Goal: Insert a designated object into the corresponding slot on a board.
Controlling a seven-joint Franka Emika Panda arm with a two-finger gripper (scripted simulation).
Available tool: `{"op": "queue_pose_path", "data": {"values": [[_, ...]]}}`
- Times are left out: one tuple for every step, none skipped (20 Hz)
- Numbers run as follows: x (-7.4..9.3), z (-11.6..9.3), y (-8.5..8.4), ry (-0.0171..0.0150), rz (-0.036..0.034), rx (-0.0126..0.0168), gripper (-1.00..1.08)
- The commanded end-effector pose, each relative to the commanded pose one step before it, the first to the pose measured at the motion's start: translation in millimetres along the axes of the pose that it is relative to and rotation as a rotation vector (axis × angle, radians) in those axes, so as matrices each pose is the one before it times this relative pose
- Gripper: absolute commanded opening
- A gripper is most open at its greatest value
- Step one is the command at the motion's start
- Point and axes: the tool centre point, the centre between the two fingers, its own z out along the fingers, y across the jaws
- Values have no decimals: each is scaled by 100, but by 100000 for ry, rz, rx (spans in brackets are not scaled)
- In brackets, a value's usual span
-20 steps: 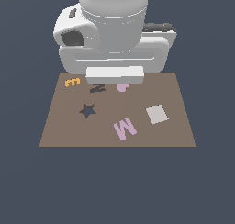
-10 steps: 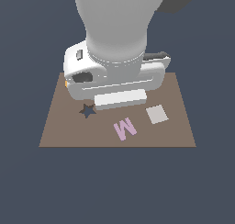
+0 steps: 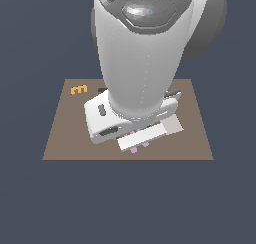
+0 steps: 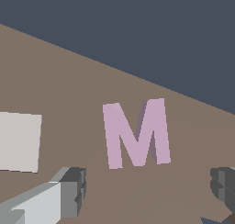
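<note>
Pink M [image 4: 137, 135] flat on board [image 4: 69, 90], betw. open hand [image 4: 147, 191] fingers.

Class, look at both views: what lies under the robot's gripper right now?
The pink M lies flat on the brown board below the open gripper. In the exterior view the arm covers most of it and the slot.

You're looking at the flat pale pink M-shaped block [image 4: 137, 134] lying on the large brown board [image 4: 69, 81]. Your tool [image 4: 149, 191] hangs spread wide, fingertips [image 4: 73, 191] clear of it. A pale grey square [image 4: 19, 141] sits nearby.
</note>
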Motion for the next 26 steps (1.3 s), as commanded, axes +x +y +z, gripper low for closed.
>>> {"op": "queue_pose_path", "data": {"values": [[835,925,-63,33,-3903,6,100],[252,298,-25,-29,-1190,11,100],[226,265,-23,-26,-1060,8,100],[200,232,-20,-24,-934,6,100],[176,200,-18,-21,-814,5,100],[152,170,-17,-19,-697,3,100],[127,141,-14,-16,-582,2,100],[105,113,-13,-13,-473,1,100],[81,87,-11,-11,-365,1,100],[58,61,-8,-8,-258,0,100],[35,36,-5,-5,-154,0,100],[-4,11,31,0,0,0,100],[-70,-31,-54,-56,258,43,100],[0,41,5,0,0,0,100],[1,124,14,0,0,0,100],[21,197,-21,9,-68,-10,100],[0,289,32,0,0,0,100],[27,359,-22,12,-96,-15,100],[16,364,-4,8,-68,-11,100],[16,281,-14,8,-68,-11,100],[-4,207,21,0,0,0,100],[18,116,-31,8,-68,-11,100],[-1,41,4,0,0,0,100],[0,0,0,0,0,0,-100],[0,0,0,0,0,0,-100],[0,0,0,0,0,0,-100]]}}
